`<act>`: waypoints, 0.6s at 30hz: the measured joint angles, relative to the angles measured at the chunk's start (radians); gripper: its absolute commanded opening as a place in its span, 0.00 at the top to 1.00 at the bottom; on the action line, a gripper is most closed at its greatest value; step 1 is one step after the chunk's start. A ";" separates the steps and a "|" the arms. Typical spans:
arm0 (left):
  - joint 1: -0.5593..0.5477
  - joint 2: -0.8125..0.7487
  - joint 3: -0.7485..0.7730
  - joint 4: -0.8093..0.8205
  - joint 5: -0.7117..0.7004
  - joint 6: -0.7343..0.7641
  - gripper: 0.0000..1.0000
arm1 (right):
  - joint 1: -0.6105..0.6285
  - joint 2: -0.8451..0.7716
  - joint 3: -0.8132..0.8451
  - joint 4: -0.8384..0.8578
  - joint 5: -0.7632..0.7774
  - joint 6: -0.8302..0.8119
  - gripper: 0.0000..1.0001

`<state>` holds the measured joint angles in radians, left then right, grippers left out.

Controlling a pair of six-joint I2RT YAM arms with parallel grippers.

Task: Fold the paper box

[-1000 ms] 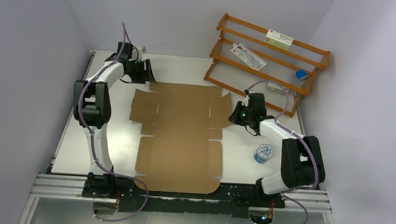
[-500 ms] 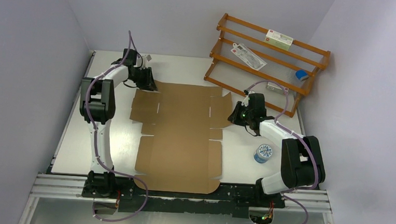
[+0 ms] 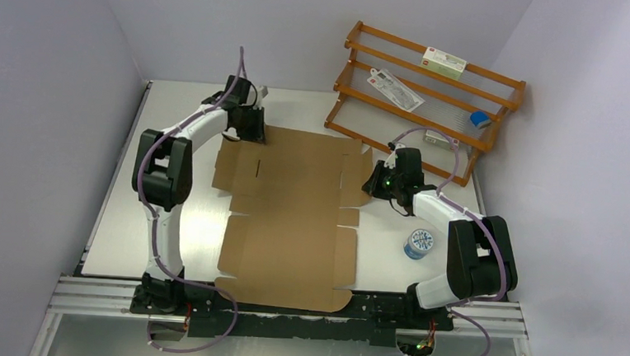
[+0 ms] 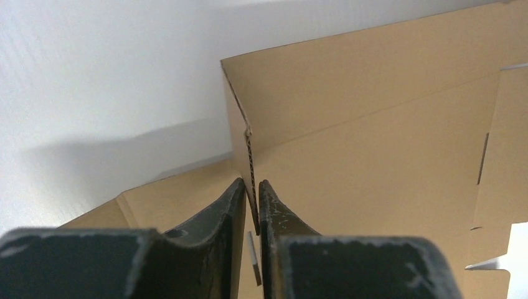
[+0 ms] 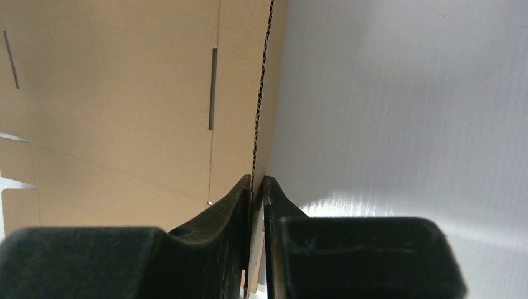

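Note:
The paper box [image 3: 293, 214] is a flat brown corrugated sheet with flaps, lying on the white table. My left gripper [image 3: 252, 133] is at its far left corner, shut on the sheet's edge; in the left wrist view the cardboard edge [image 4: 250, 168] runs between the fingers of the left gripper [image 4: 251, 187]. My right gripper [image 3: 373, 184] is at the right side flap, shut on its edge; in the right wrist view the flap edge [image 5: 260, 99] runs up from the right gripper [image 5: 257, 182], with the sheet [image 5: 118, 99] to its left.
An orange wooden rack [image 3: 424, 90] stands at the back right with a white carton [image 3: 443, 64], a packet and a blue item on it. A small round blue-and-white tin [image 3: 418, 243] sits near the right arm. Grey walls close in on three sides.
My left gripper moved right along the far edge and closed on the box's far left corner. The sheet shifted slightly right. The right arm stayed put.

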<state>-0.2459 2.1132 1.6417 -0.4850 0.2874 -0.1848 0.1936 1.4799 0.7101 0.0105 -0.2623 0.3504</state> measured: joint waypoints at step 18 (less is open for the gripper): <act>-0.027 -0.343 -0.269 -0.055 -0.169 -0.030 0.33 | 0.000 0.000 -0.022 0.016 0.004 0.003 0.82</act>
<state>-0.2726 1.7702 1.3724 -0.5396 0.1181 -0.2146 0.1936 1.4796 0.6880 0.0269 -0.2581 0.3531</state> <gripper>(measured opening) 0.651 0.171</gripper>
